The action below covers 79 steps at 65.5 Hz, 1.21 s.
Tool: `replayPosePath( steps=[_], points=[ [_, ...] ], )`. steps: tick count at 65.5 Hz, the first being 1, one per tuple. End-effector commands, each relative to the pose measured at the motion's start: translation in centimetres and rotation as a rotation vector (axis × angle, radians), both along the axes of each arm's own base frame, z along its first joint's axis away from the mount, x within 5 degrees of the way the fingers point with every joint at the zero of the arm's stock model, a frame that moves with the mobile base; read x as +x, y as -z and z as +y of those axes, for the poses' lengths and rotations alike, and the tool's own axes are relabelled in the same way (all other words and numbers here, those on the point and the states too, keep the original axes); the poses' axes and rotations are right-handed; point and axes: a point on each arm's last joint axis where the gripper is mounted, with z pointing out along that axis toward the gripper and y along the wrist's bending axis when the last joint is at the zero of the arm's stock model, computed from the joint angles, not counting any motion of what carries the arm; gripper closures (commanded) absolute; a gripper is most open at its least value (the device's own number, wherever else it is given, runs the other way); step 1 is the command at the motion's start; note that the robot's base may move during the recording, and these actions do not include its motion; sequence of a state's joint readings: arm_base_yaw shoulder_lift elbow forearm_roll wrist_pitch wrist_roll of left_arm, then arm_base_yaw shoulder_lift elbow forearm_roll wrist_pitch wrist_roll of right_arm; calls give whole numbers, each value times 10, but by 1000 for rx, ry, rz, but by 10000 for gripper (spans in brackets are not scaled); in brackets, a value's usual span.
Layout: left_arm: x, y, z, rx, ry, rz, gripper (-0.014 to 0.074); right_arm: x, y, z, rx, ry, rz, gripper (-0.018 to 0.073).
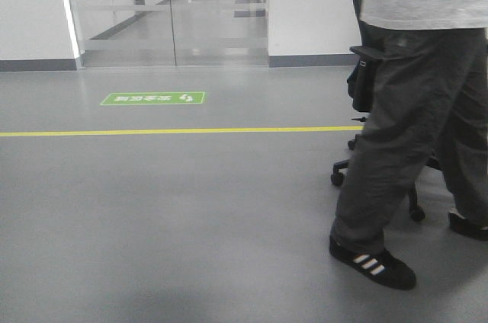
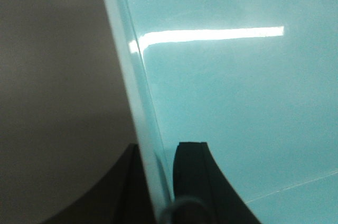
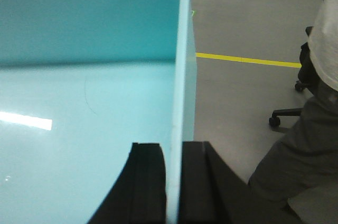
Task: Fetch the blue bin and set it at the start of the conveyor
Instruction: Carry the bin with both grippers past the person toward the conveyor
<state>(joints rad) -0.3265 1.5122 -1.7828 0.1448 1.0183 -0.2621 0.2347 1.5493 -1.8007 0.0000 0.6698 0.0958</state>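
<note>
Two grippers hold the blue bin (image 2: 237, 102) for you, one on each side wall. Your left gripper (image 2: 158, 179) is clamped on the bin's left wall. One black finger (image 2: 193, 176) lies against the smooth inside face, the other sits outside, and the pale rim runs up between them. A bright strip of light reflects on the inside surface. Your right gripper (image 3: 173, 182) is clamped the same way on the right wall, with a finger flat against each face and the thin wall upright between them. From the right wrist you look across the bin's pale turquoise inside on the left, and out over the grey floor (image 3: 232, 97) on the right.

Ahead of you in the front view, a yellow line (image 1: 175, 131) crosses the floor from left to right. Just beyond it a green sign (image 1: 152, 98) lies on the floor, and further back glass doors (image 1: 175, 11) stand in a white wall. Near you on the right, a person (image 1: 412, 110) in grey trousers and a pale shirt stands just in front of a black office chair (image 1: 364, 79) on castors. The nearer shoe (image 1: 374, 262) is black with white stripes. The right wrist view shows the same person and chair to the right of the bin's wall
</note>
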Motion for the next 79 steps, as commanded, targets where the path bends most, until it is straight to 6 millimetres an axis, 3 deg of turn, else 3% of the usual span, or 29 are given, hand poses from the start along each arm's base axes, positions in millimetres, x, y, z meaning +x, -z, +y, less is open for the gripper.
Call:
replayPosePath(
  steps=[1, 79],
  points=[
    [-1, -6, 2, 24, 8, -45, 708, -4, -13, -2, 19, 1, -86, 712],
    [2, -11, 1, 12, 15, -112, 708, -4, -14, -2, 20, 1, -94, 712]
  ],
)
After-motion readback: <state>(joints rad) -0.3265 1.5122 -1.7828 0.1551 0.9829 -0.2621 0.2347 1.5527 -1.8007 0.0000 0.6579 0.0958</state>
